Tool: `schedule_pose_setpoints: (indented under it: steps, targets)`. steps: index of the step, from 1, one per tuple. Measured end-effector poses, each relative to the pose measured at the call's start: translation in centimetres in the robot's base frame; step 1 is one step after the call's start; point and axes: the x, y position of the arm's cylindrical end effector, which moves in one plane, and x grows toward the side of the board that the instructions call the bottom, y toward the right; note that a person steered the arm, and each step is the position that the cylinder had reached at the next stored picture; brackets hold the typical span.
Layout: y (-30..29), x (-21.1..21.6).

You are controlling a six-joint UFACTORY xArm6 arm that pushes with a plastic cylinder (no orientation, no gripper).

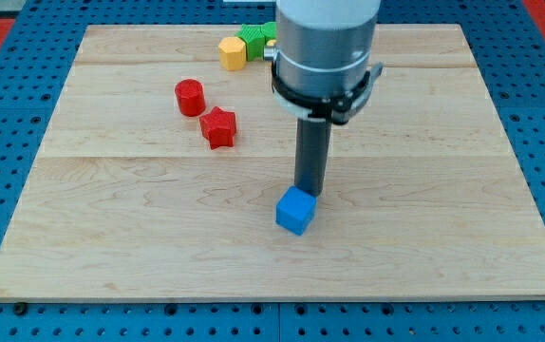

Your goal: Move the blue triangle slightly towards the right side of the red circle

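The red circle (pixel 189 97) stands at the upper left of the wooden board (pixel 111 237). No blue triangle shows in the camera view; the arm's wide body (pixel 325 52) hides part of the board's top. The only blue block in view is a blue cube (pixel 295 210), just below the board's middle. My tip (pixel 309 193) rests at the cube's upper right edge, touching it or nearly so, well to the lower right of the red circle.
A red star (pixel 218 127) lies just to the lower right of the red circle. A yellow hexagon-like block (pixel 232 52) and a green block (pixel 255 40) sit together at the top edge, left of the arm.
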Motion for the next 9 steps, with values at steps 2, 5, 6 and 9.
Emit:
schedule_pose_setpoints:
  steps: [2, 5, 6, 9]
  targets:
    - [-1.5, -0.5]
    - [2.0, -14.8]
    - [3.2, -17.4]
    - [5.0, -21.8]
